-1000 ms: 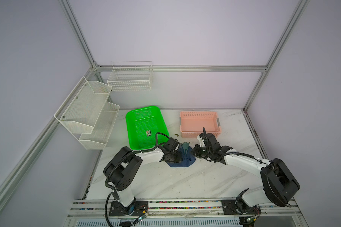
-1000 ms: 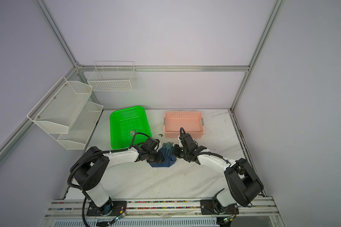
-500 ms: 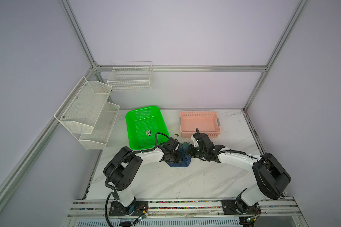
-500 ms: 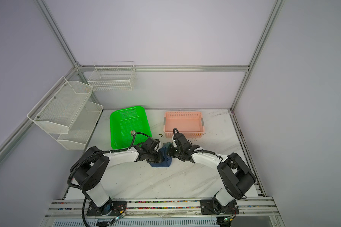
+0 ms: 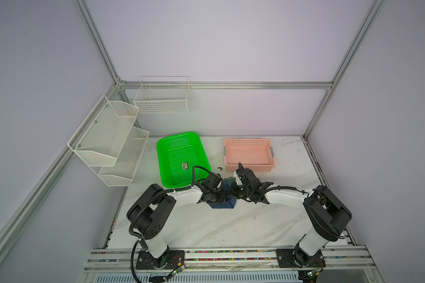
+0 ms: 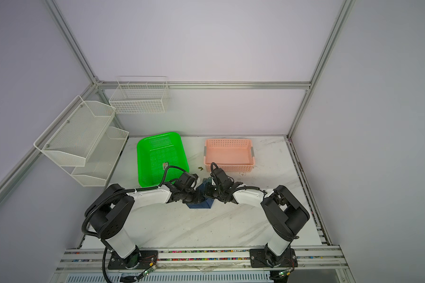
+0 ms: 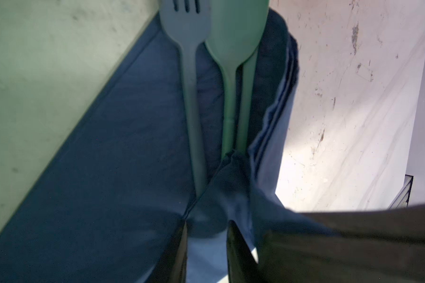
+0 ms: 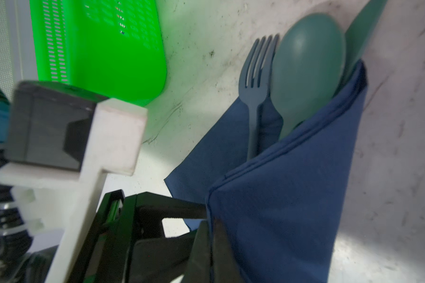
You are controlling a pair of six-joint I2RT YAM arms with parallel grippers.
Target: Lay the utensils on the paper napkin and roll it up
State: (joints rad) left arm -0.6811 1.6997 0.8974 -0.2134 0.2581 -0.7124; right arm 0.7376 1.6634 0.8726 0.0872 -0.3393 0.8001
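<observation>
The dark navy paper napkin (image 5: 225, 205) (image 6: 201, 205) lies mid-table between both grippers. One side of the paper napkin (image 8: 292, 196) is folded up over the utensils. The fork (image 7: 189, 49) (image 8: 255, 80), the spoon (image 7: 233, 29) (image 8: 307, 61) and a third slim piece (image 7: 245, 98) lie side by side on it, heads sticking out past its edge. My right gripper (image 8: 210, 235) (image 5: 234, 192) is shut on the folded napkin edge. My left gripper (image 7: 207, 227) (image 5: 220, 194) stands with its jaws a little apart around the napkin's corner fold by the handle ends.
A green basket (image 5: 182, 156) with a small black card (image 5: 185, 166) stands behind the left arm. A pink basket (image 5: 248, 156) is at the back right. White wire racks (image 5: 108, 139) (image 5: 162, 98) hang on the left and back walls. A small speck (image 5: 219, 168) lies between the baskets.
The right gripper has moved left toward the left gripper, carrying the napkin's side over the utensils. The left gripper's jaws have parted slightly.
</observation>
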